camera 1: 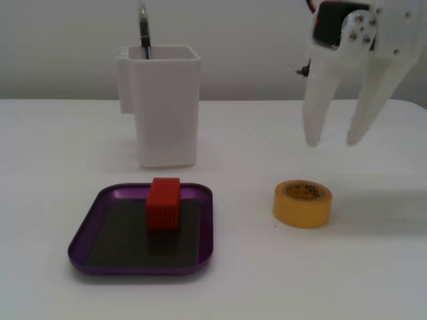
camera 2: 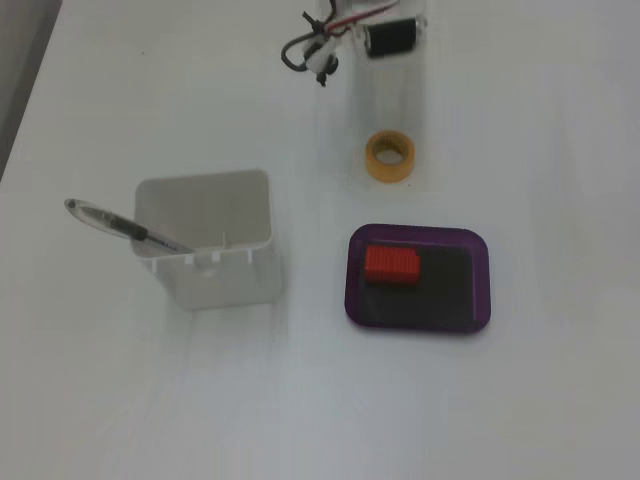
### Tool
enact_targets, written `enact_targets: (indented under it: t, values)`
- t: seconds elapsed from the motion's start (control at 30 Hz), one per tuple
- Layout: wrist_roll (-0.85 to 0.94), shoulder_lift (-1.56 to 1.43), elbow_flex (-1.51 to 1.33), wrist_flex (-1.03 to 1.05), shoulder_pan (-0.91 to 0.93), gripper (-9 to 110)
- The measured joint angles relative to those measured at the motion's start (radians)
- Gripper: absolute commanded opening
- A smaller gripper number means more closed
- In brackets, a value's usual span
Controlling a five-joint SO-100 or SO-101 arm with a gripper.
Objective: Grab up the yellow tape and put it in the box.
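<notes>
The yellow tape lies flat on the white table, right of the box; it also shows in the other fixed view. The box is a shallow purple tray with a dark floor, and a red cube stands in it. The box and cube show from above too. My white gripper hangs open and empty, fingers pointing down, above and just behind the tape. From above the gripper is faint against the white table, close beside the tape.
A tall white container with a pen in it stands behind the box. From above the container is left of the box. The table's back edge meets a pale wall.
</notes>
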State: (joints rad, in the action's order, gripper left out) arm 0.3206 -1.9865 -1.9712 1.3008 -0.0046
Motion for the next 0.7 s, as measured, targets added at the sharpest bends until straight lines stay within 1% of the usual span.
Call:
enact_targets:
  t: [0.13,0.23,0.4,0.7]
  values:
    - [0.000,0.155,0.044,-0.015,-0.023,13]
    - [-0.009,0.224,0.046,-0.064,-0.015,13]
    - [-0.015,0.238,0.028,-0.141,-0.020,13]
    - [-0.015,0.235,-0.167,-0.316,-0.017,13]
